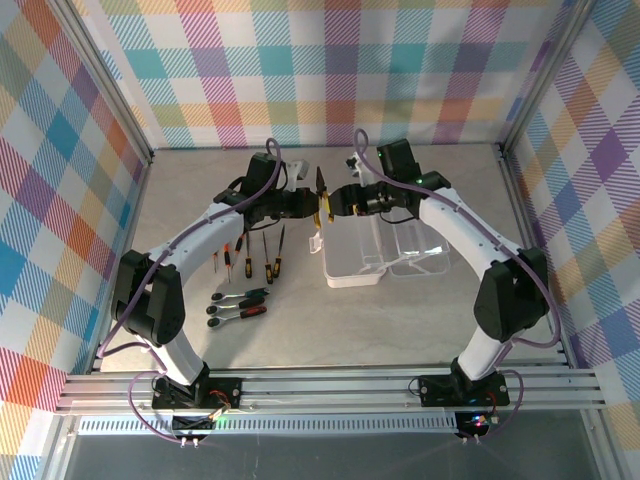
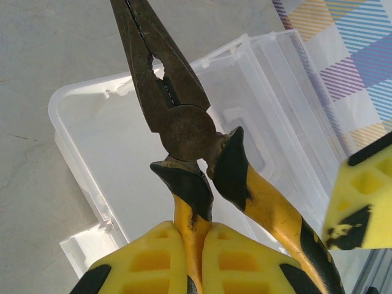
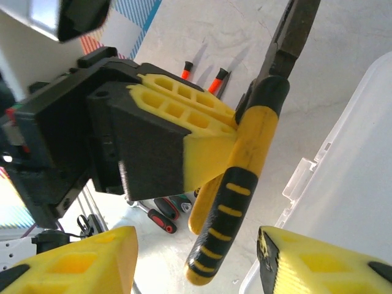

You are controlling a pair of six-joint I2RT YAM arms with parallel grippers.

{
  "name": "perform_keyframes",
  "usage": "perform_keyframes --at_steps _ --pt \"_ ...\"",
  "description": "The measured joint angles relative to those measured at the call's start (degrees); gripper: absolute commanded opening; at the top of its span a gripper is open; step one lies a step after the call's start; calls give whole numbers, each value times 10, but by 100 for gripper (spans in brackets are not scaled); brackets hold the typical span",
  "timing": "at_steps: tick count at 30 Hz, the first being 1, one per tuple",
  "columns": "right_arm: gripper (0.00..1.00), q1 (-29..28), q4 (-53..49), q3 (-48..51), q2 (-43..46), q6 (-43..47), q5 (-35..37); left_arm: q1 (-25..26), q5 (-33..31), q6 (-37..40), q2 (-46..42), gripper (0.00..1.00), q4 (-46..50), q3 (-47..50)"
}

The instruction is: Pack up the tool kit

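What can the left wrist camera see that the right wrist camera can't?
Left wrist camera: the pliers' teeth and round hinge, and the clear case lying open. Right wrist camera: red-handled tools on the table, and the right fingers open either side of a pliers handle. Both: the yellow pliers pinched in the left fingers, near the case.

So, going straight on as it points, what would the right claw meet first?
Most likely the pliers: their yellow handle, held by the left claw, lies just ahead between the fingers of the right claw.
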State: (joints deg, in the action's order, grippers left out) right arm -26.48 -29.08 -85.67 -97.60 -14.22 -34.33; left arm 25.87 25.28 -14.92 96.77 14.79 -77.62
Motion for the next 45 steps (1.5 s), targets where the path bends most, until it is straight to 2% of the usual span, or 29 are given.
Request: perform_keyframes --at_steps 4,7,11,12,14,15,16,21,23,24,28,32,39,45 --pt "49 -2 0 0 -21 -3 0 0 9 0 0 0 -2 0" --pt "35 -2 0 0 -26 -7 0 0 17 -2 0 0 -5 0" --pt "4 -2 6 0 -26 -14 2 0 19 -2 0 0 -13 1" --pt "0 -2 7 0 -26 -12 2 -1 19 -2 0 0 -14 1" --pt "0 -1 5 0 -26 -11 7 -1 17 -3 0 0 -15 3" --pt "0 -2 4 0 -26 -10 10 -1 14 -3 0 10 -14 3" --pt "0 -2 3 0 -25 -7 15 -1 12 -2 0 26 -14 3" --pt "0 1 -35 0 -22 13 46 -17 -3 -3 -13 71 -12 11" --pt "0 7 -54 8 -17 20 62 -37 -16 -2 -38 92 -10 27" --pt "0 11 -61 12 -14 24 68 -47 -23 2 -50 100 -9 34" --pt "0 20 -97 26 -2 35 95 -100 -69 2 -99 100 8 62" --pt "0 24 -120 26 -2 45 112 -127 -127 5 -103 100 42 68" --pt "0 20 -129 26 -28 44 113 -129 -189 7 -103 100 90 92" --pt "0 -2 -105 29 -72 23 114 -129 -205 7 -92 100 98 93"
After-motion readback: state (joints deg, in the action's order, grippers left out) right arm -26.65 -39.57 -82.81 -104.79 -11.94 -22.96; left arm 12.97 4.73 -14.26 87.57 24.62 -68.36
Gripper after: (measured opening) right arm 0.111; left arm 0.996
